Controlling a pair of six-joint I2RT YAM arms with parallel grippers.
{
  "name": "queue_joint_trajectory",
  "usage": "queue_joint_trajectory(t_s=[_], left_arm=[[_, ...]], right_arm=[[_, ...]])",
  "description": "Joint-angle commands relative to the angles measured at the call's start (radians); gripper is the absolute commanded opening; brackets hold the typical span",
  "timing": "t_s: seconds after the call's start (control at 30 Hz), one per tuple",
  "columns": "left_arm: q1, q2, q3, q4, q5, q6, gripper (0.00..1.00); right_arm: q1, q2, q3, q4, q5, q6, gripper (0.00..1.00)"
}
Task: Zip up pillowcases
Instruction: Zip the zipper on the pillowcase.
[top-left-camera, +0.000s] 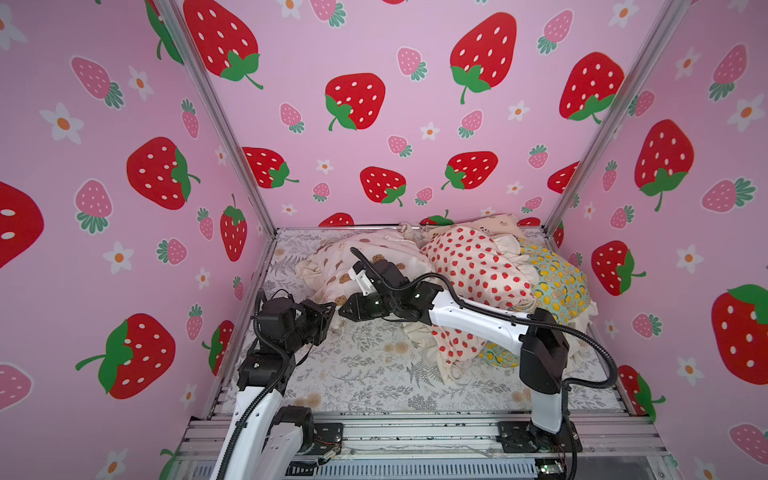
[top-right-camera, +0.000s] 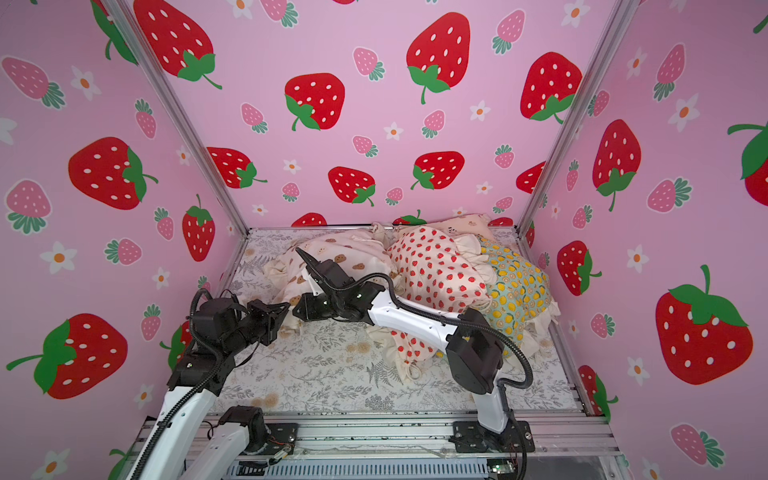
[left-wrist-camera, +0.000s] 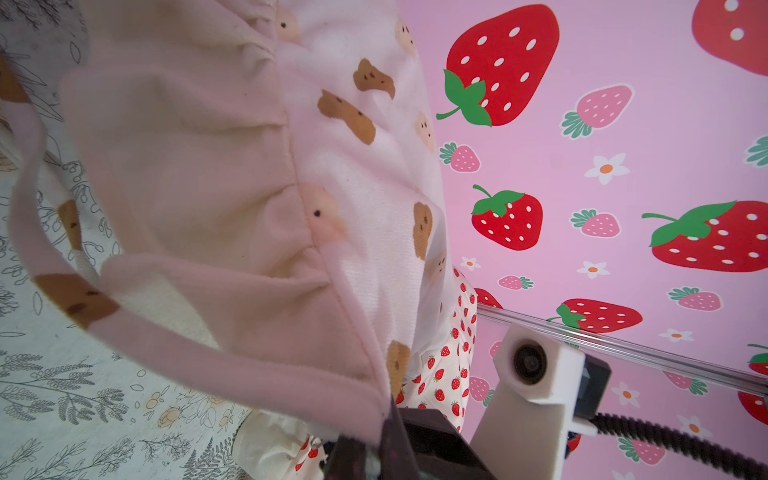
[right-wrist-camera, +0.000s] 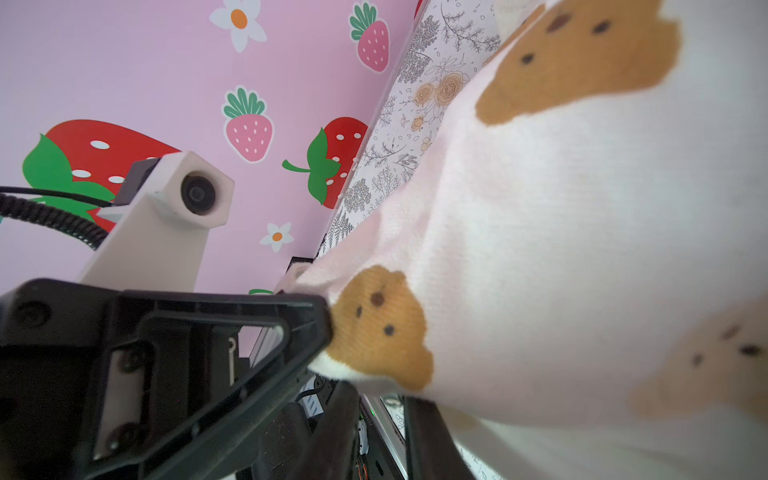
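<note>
On the grey fern-print sheet (top-left-camera: 365, 374), toward its far side, the four pillowcases are heaped together between the pink strawberry walls (top-left-camera: 124, 166). The cookie pillowcase (top-left-camera: 332, 262) is laid at the left of the heap. The strawberry pillowcase (top-left-camera: 473, 266) is draped beside it in the middle, and the lemon pillowcase (top-left-camera: 557, 282) is pressed against the strawberry one on the right. The bear pillowcase (top-left-camera: 494, 222) is tucked at the back against the wall and is mostly hidden by the others.

The near corner of the cookie pillowcase is pinched by the left gripper (top-left-camera: 331, 308), whose jaws are clamped tight on the fabric. In the right wrist view the grip is seen just beside a brown cookie print. In the left wrist view the cream ruffle (left-wrist-camera: 187, 166) is seen running away from the pinch, with the sheet beneath it.

The right gripper (top-left-camera: 343, 311) is brought nearly tip to tip with the left one at that same corner, its arm stretched across the strawberry pillowcase. In the right wrist view its fingers (right-wrist-camera: 336, 419) are seen as dark shapes under the hanging fabric. Whether they are closed on cloth or merely held close to it cannot be told.
</note>
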Motion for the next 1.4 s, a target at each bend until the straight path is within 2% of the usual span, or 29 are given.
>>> queue_joint_trajectory(t_s=[0.0,0.4,0.8,1.23,1.37], left_arm=[[-0.005,-0.02,0.021,-0.002,0.027,0.011,0.0],[-0.006,-0.026,0.019,-0.01,0.029,0.016,0.0],[-0.002,-0.032,0.032,-0.048,0.009,0.051,0.0],[0.011,-0.034,0.088,-0.083,-0.011,0.083,0.0],[0.011,-0.036,0.081,-0.072,-0.007,0.073,0.0]], right_arm=[[-0.002,0.013,0.017,0.022,0.003,0.008,0.19],[-0.005,0.011,0.019,0.016,0.011,0.006,0.1],[-0.003,-0.025,-0.005,-0.004,0.025,0.002,0.07],[-0.003,-0.039,0.008,-0.249,0.201,-0.108,0.08],[-0.003,-0.053,0.01,-0.27,0.237,-0.137,0.08]])
